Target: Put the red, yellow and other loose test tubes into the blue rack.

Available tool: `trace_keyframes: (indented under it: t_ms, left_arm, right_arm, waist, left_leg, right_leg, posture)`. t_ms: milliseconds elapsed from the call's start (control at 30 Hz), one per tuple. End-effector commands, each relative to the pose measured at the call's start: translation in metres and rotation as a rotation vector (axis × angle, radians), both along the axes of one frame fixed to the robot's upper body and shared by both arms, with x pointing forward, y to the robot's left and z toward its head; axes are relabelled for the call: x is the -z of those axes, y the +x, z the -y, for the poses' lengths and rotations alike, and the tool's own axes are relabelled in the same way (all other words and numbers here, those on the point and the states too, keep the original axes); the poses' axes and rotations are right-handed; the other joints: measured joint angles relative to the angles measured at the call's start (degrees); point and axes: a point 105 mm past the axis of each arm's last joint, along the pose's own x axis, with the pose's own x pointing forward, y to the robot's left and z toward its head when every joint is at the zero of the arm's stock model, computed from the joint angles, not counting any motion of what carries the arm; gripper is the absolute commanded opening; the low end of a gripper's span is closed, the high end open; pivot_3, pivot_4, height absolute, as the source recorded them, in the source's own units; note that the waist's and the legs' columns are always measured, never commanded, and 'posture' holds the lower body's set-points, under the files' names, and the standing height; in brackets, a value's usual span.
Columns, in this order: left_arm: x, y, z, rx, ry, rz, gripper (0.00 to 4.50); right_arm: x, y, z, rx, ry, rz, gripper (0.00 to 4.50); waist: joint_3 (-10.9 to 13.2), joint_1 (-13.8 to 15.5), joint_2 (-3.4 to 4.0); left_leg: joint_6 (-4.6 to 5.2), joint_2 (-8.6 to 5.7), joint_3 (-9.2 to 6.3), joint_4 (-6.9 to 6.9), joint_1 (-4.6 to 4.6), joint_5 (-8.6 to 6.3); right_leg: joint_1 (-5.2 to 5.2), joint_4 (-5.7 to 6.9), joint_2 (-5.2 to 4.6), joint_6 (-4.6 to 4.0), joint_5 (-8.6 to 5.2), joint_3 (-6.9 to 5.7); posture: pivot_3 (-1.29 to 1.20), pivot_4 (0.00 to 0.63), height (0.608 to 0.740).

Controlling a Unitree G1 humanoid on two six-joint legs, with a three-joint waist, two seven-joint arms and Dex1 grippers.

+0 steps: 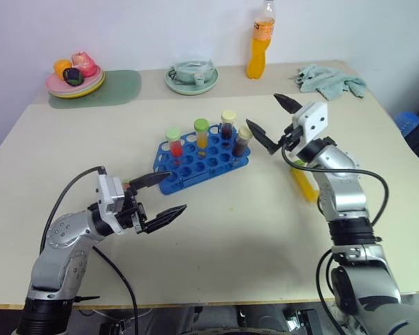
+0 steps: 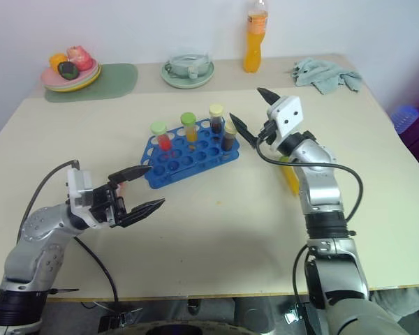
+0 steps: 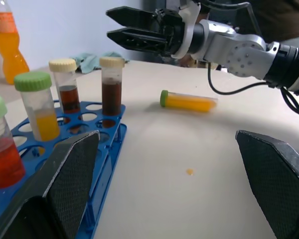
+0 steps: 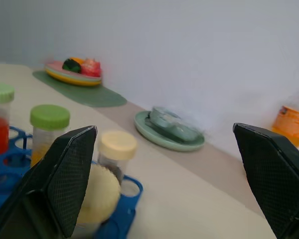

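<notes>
Tabletop (image 1: 251,230): yellow tube (image 3: 188,101) loose beside blue rack (image 1: 199,162); both jaws wide, empty. Risk: round tube rolls if nudged off-centre.

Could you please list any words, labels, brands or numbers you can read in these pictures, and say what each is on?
No text can be read.
Clear plastic bottle of orange drink: it carries a label, but the print is too small and blurred to make out.
Bright blue plastic tube rack: no markings show.
</notes>
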Motion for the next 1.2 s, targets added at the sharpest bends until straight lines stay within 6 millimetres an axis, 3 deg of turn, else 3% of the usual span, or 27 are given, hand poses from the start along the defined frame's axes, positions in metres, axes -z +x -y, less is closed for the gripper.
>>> trace_keyframes:
  t_ms: [33, 367, 567, 800, 1000, 1200]
  left_arm:
    - [-0.004, -0.001, 0.002, 0.016, 0.008, 0.029, 4.5]
    - [-0.002, 0.0, 0.003, 0.035, 0.012, 0.028, 4.5]
    - [-0.001, 0.0, 0.004, 0.042, 0.015, 0.027, 4.5]
    - [0.001, -0.001, 0.006, 0.044, 0.013, 0.022, 4.5]
    - [0.001, -0.004, 0.006, 0.036, 0.01, 0.017, 4.5]
    - [0.002, -0.008, 0.004, 0.017, 0.011, 0.012, 4.5]
  right_arm:
    - [-0.008, -0.01, 0.015, 0.017, -0.014, -0.063, 4.48]
    - [0.005, -0.02, 0.065, 0.291, -0.069, -0.422, 4.48]
    - [0.035, -0.033, 0.092, 0.347, -0.102, -0.701, 4.48]
    - [0.062, -0.039, 0.094, 0.355, -0.163, -0.905, 4.48]
    - [0.052, -0.029, 0.092, 0.373, -0.213, -0.955, 4.48]
    - [0.056, -0.029, 0.088, 0.358, -0.295, -0.999, 4.48]
  waist:
    - [0.0, 0.2, 0.0]
    - [0.0, 0.3, 0.0]
    - [0.0, 1.2, 0.0]
    - [0.0, 1.2, 0.0]
    - [0.0, 1.2, 0.01]
    - [0.0, 1.3, -0.01]
  left_leg:
    - [0.0, 0.0, 0.0, 0.0, -0.02, 0.0]
    - [0.02, 0.04, 0.08, 0.01, -0.16, -0.02]
    - [0.14, 0.04, 0.11, 0.02, -0.31, -0.06]
    - [0.33, 0.04, 0.19, 0.17, -0.71, -0.16]
    - [0.35, 0.04, 0.23, 0.37, -0.99, -0.15]
    - [0.38, 0.05, 0.24, 0.38, -1.01, -0.17]
  right_leg:
    - [-0.01, 0.0, 0.0, 0.0, 0.0, 0.0]
    - [-0.12, -0.04, -0.05, -0.03, -0.03, 0.0]
    - [-0.15, -0.33, -0.05, -0.03, -0.02, -0.01]
    - [-0.34, -0.61, -0.06, 0.15, 0.09, -0.03]
    - [-0.57, -0.59, -0.05, 0.18, 0.2, -0.02]
    - [-0.54, -0.65, -0.06, 0.19, 0.21, -0.03]
  posture:
    - [0.0, 0.15, 0.74]
    - [0.0, 0.15, 0.74]
    - [0.0, 0.15, 0.74]
    - [0.0, 0.15, 0.74]
    - [0.0, 0.15, 0.74]
    - [0.0, 0.15, 0.74]
